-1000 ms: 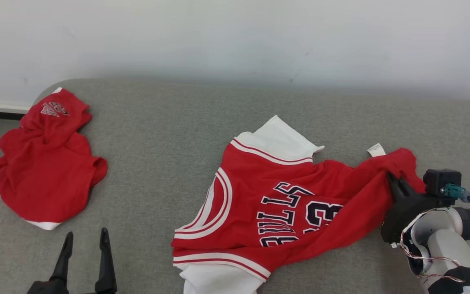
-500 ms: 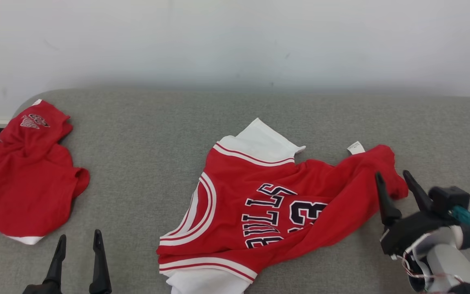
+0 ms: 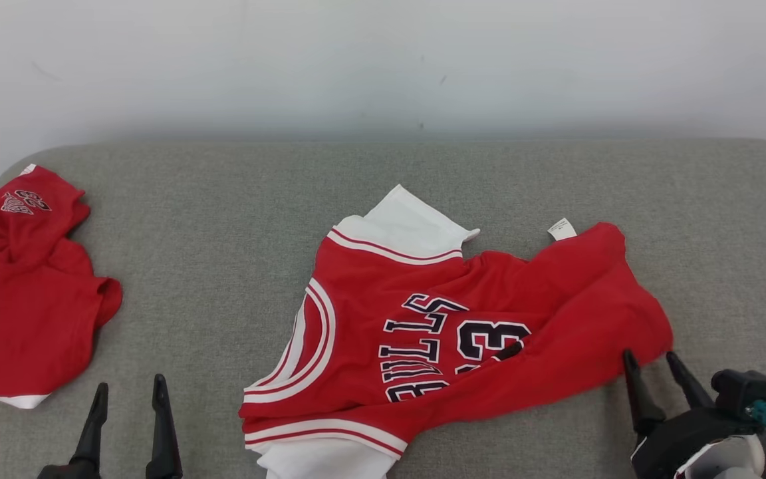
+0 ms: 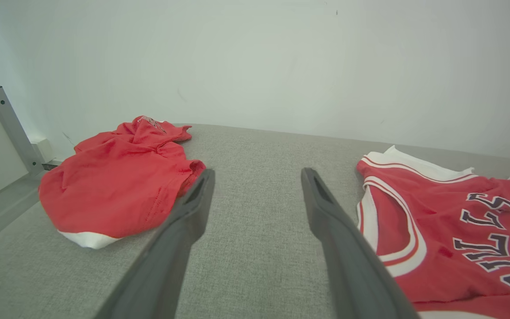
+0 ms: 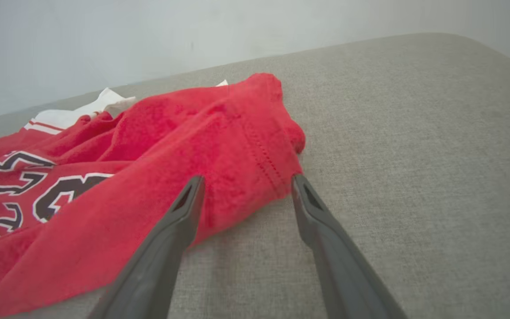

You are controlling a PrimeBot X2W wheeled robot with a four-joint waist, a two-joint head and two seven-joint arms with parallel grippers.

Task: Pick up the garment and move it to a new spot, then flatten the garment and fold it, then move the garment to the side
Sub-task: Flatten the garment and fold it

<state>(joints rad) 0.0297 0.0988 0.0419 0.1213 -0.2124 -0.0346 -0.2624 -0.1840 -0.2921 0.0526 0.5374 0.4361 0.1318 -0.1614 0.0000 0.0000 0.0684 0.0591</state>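
Observation:
The garment is a red jersey with white trim and dark lettering, lying rumpled in the middle of the grey cushioned surface. Its bunched right corner rests on the surface just beyond my right gripper, which stands open and holds nothing. In the right wrist view the right gripper has its fingertips on either side of that corner's near edge. My left gripper is open at the lower left, apart from the garment. Between the left gripper's fingers there is bare cushion.
A second red garment lies crumpled at the surface's far left edge, also seen as the red heap in the left wrist view. A pale wall runs behind. A metal rail stands past the left end. Bare cushion stretches right of the jersey.
My right gripper opened, let go of the jersey's right corner and drew back toward me. The corner now lies on the cushion. The camera shifted too. The left gripper kept still.

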